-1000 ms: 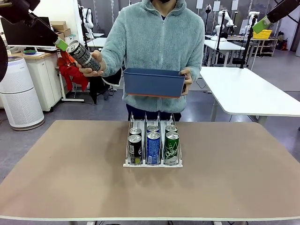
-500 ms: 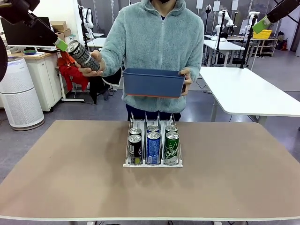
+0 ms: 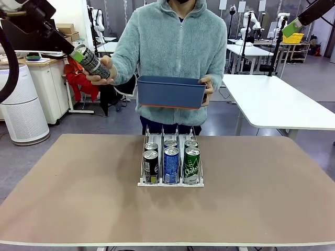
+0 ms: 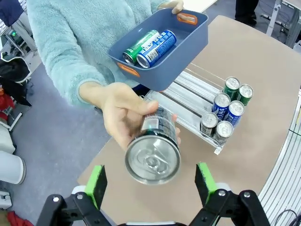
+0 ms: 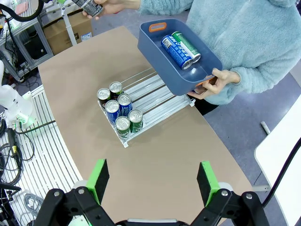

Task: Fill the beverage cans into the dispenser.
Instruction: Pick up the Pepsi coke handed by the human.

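Six cans (image 3: pixel 171 159) are already sitting in the dispenser (image 3: pixel 170 184) at the middle of the desk (image 3: pixel 63 198), two to a lane. I am lining up the left gripper (image 4: pixel 150 182) on the black-and-green can (image 4: pixel 153 157) that the person's hand (image 4: pixel 123 113) is offering, up at ten o'clock from the dispenser in the front view. The jaws are standing fully apart with nothing in them, one green pad at nine o'clock of the silver top and one at three. I am judging the best grip is further down the can's body, short of the person's grasp, closing only once centred. The right gripper (image 5: pixel 153 181) is hanging wide and empty above the desk. Two spare cans (image 4: pixel 149 43) are lying in the blue bin (image 4: pixel 181 61).
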`<state>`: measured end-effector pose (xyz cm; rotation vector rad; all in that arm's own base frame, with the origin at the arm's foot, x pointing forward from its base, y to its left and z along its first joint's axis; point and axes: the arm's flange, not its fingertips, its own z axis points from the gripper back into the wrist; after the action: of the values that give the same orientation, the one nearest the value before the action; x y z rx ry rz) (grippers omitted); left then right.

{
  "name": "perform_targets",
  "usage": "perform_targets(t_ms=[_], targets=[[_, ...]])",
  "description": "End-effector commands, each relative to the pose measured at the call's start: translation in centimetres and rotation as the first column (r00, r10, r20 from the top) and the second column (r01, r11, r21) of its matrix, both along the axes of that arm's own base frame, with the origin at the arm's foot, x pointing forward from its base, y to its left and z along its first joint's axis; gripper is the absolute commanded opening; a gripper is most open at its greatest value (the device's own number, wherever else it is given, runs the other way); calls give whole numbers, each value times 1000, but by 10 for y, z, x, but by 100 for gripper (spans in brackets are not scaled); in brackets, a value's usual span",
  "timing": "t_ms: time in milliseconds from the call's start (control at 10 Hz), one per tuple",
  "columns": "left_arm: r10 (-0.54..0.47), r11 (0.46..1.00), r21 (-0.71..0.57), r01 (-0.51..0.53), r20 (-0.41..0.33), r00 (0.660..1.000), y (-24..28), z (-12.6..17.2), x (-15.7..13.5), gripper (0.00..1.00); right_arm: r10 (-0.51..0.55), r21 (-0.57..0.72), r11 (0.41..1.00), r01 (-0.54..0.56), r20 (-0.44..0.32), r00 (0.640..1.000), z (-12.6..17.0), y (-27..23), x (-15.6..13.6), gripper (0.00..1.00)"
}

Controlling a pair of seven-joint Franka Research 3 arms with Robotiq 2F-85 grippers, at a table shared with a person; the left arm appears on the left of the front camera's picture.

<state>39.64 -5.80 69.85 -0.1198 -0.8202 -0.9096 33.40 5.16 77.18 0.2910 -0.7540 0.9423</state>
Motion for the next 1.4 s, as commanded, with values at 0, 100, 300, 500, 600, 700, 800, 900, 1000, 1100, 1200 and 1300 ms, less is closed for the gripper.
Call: perform_targets(t_ms=[0, 100, 300, 500, 600, 700, 800, 900, 1000, 1100, 1200, 1300], targets=[[-23, 1000, -15, 24, 44, 999, 3, -3, 12, 100, -5, 2, 1000, 5, 7, 1000, -1, 0, 1, 100], [-23, 1000, -18, 24, 46, 999, 4, -6, 16, 100, -5, 2, 1000, 5, 7, 1000, -1, 0, 1, 100], [-29, 998, -58, 31, 45, 999, 4, -14, 27, 100, -5, 2, 1000, 5, 7, 1000, -1, 0, 1, 100], [-28, 996, -80, 32, 56, 998, 5, -17, 31, 100, -5, 2, 1000, 5, 7, 1000, -1, 0, 1, 100], [-27, 996, -89, 32, 61, 998, 3, -18, 35, 100, -5, 2, 1000, 5, 7, 1000, -1, 0, 1, 100], [-34, 995, -89, 39, 58, 998, 3, -19, 38, 100, -5, 2, 1000, 5, 7, 1000, -1, 0, 1, 100], [-40, 995, -89, 44, 53, 998, 4, -21, 39, 100, -5, 2, 1000, 5, 7, 1000, -1, 0, 1, 100], [-33, 995, -90, 37, 47, 998, 3, -22, 40, 100, -5, 2, 1000, 5, 7, 1000, -1, 0, 1, 100], [-33, 995, -92, 37, 40, 999, 1, -23, 40, 100, -5, 2, 1000, 5, 7, 1000, -1, 0, 1, 100], [-46, 996, -72, 48, 27, 999, 2, -24, 39, 100, -5, 2, 1000, 5, 7, 1000, -1, 0, 1, 100], [-17, 997, -75, 19, 31, 999, 0, -21, 36, 100, -5, 2, 1000, 5, 7, 1000, -1, 0, 1, 100], [-17, 997, -75, 19, 31, 999, 0, -21, 36, 100, -5, 2, 1000, 5, 7, 1000, -1, 0, 1, 100]])
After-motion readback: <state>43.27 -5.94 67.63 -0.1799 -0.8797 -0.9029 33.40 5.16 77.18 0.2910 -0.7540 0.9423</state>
